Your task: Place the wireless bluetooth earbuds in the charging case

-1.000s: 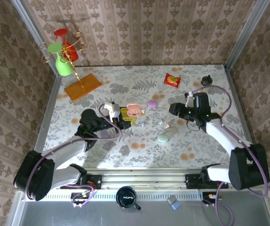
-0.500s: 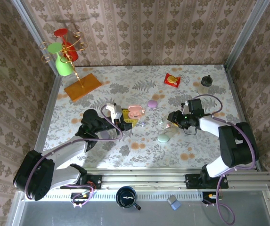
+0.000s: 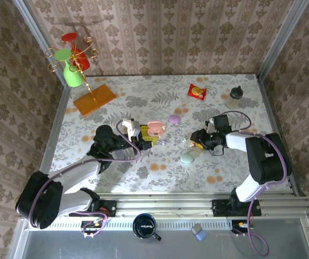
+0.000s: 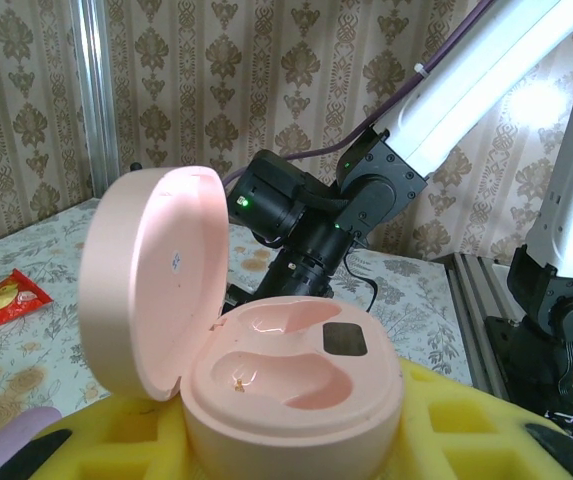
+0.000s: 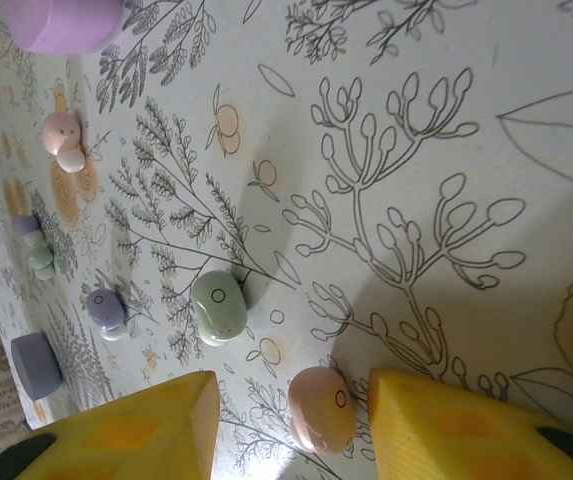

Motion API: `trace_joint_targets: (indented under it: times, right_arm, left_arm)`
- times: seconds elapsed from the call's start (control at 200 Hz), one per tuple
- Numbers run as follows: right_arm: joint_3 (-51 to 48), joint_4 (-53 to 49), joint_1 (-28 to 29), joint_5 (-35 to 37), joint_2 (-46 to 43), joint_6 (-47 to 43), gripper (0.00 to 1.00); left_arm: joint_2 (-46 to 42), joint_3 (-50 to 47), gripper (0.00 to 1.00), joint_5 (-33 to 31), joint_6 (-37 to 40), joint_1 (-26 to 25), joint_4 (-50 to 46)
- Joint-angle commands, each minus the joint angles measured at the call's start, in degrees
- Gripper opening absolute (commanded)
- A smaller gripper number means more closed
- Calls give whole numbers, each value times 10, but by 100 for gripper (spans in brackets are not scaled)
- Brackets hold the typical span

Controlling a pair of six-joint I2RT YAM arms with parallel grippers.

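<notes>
earbuds lie loose on the patterned table in the right wrist view, none of them lifted. we note a green bud, a lilac bud and others further off. a pink bud sits between the yellow pads of the right gripper, whose jaws stand apart, straddling it without a visible pinch. in the left wrist view the left gripper is clamped on the pink charging case, with the lid tipped up and back. both wells are bare apart from a small speck in the left one. from the top camera the held case is near the table's middle. the right gripper is low over the table to its right, well apart from it, and a green case and a purple case lie nearby. we judge the task barely begun: the case is open and presented, but no bud is seated, and the pink bud's pickup, carry and insertion are all outstanding.
</notes>
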Motion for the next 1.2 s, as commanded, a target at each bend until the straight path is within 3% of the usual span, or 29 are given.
trace_joint_targets:
  times: [0.0, 0.38, 1.195]
  right_arm:
    - [0, 6, 2, -17, 2, -3, 44]
    - [4, 20, 7, -31, 25, -2, 43]
    - [16, 24, 28, -37, 39, 0, 31]
  left_arm:
    - [4, 20, 25, 9, 16, -2, 5]
    - [7, 20, 25, 13, 15, -3, 7]
    - [5, 12, 26, 10, 20, -3, 7]
